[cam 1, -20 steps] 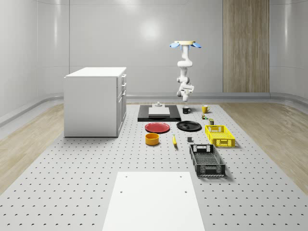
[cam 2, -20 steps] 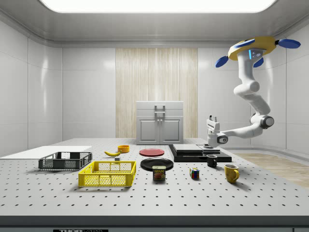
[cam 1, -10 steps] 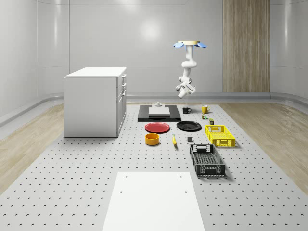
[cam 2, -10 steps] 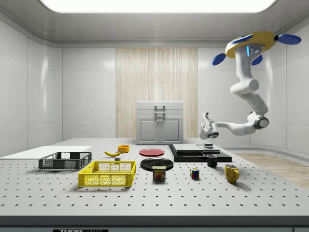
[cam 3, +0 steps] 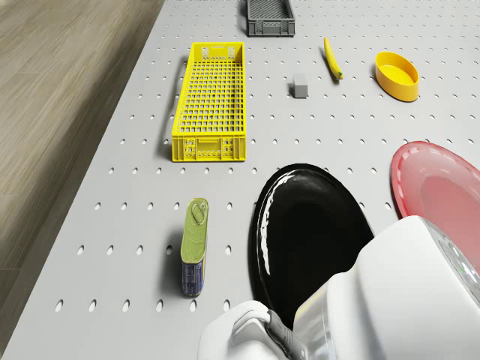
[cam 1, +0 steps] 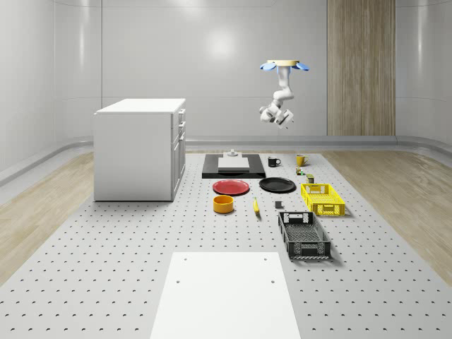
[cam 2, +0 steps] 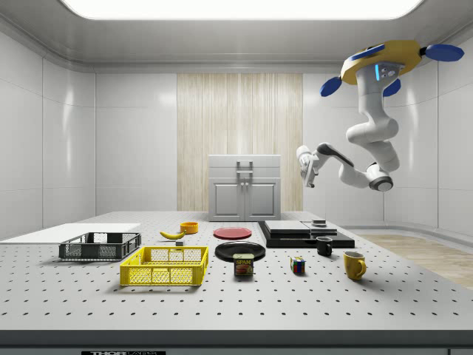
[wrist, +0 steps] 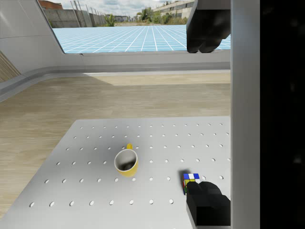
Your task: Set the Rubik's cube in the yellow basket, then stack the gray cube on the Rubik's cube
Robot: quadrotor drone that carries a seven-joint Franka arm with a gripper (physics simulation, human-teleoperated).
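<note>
Perforated table, SPAM-labelled can

Looking down past two dark fingertips, spread wide apart with nothing between them. Showing a Rubik's cube resting on the perforated table, partly hidden behind the nearer fingertip, possibly well below it. Showing a yellow mug standing upright just beside the cube, handle pointing away. Taking in wooden floor beyond the table's edge.
</note>
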